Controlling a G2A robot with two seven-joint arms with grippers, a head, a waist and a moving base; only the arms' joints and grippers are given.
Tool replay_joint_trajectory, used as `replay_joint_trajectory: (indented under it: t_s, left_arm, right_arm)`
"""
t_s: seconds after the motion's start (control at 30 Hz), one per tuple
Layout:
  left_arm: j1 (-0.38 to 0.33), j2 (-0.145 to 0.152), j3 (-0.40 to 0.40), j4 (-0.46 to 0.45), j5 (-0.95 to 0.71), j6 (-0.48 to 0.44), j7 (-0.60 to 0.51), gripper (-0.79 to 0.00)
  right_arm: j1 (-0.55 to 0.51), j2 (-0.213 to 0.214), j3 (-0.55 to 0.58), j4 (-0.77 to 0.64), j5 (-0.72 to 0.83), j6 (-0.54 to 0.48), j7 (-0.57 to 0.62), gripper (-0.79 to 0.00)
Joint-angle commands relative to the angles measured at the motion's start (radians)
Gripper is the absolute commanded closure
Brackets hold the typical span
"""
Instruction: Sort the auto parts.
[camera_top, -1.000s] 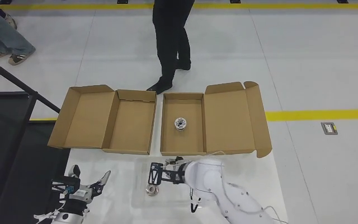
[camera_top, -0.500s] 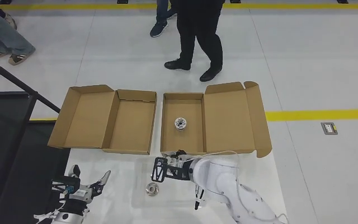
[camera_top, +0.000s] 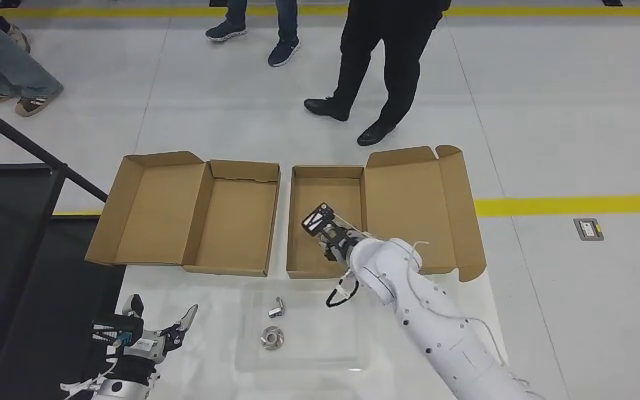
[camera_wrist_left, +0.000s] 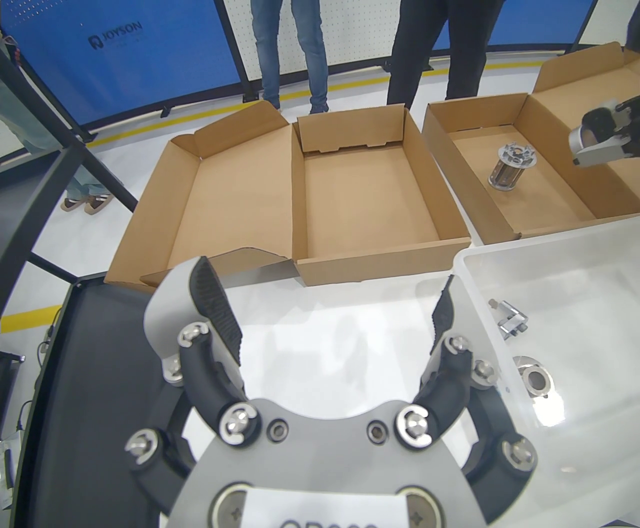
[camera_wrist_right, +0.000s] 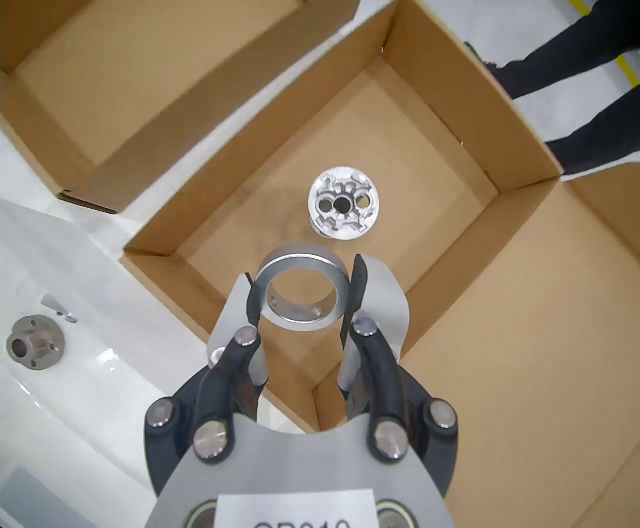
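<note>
Right wrist view: grips a metal collar ring (camera_wrist_right: 292, 317) between the fingers of the right gripper (camera_wrist_right: 304, 280), above the right cardboard box (camera_wrist_right: 450, 110), near the slotted hub (camera_wrist_right: 343, 202) standing inside that box. Shows a flanged hub (camera_wrist_right: 35, 342) and a small fitting (camera_wrist_right: 57, 305) in the clear tray (camera_wrist_right: 100, 400) just beside the box. Holds the left gripper (camera_wrist_left: 324, 282) spread apart, well away from the box.

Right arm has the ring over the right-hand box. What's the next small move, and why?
Probably lower the right gripper slightly, then open it: it holds the metal ring above bare floor of the right box, apart from the slotted hub already inside, so the ring should land beside it.
</note>
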Motion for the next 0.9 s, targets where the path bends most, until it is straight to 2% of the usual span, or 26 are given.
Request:
replay_joint_trajectory:
  t_s: [0.0, 0.23, 0.43, 0.5, 0.53, 0.7, 0.87]
  left_arm:
    - [0.000, 0.000, 0.000, 0.000, 0.000, 0.000, 0.000, -0.785]
    - [0.000, 0.000, 0.000, 0.000, 0.000, 0.000, 0.000, -0.785]
    - [0.000, 0.000, 0.000, 0.000, 0.000, 0.000, 0.000, -0.785]
    - [0.000, 0.000, 0.000, 0.000, 0.000, 0.000, 0.000, -0.785]
    - [0.000, 0.000, 0.000, 0.000, 0.000, 0.000, 0.000, -0.785]
    - [0.000, 0.000, 0.000, 0.000, 0.000, 0.000, 0.000, -0.785]
    - [0.000, 0.000, 0.000, 0.000, 0.000, 0.000, 0.000, -0.785]
  right_arm:
    - [0.036, -0.012, -0.007, 0.093, 0.031, 0.004, -0.012, 0.000]
    - [0.131, -0.052, -0.032, 0.342, 0.119, -0.014, -0.053, 0.000]
    - [0.188, -0.091, -0.069, 0.494, 0.165, -0.037, -0.087, 0.000]
    - [0.202, -0.101, -0.078, 0.529, 0.171, -0.040, -0.102, -0.206]
    - [0.208, -0.106, -0.083, 0.544, 0.173, -0.041, -0.107, -0.240]
    - [0.227, -0.124, -0.100, 0.594, 0.169, -0.047, -0.147, -0.363]
    - [0.236, -0.131, -0.101, 0.618, 0.163, -0.053, -0.177, -0.385]
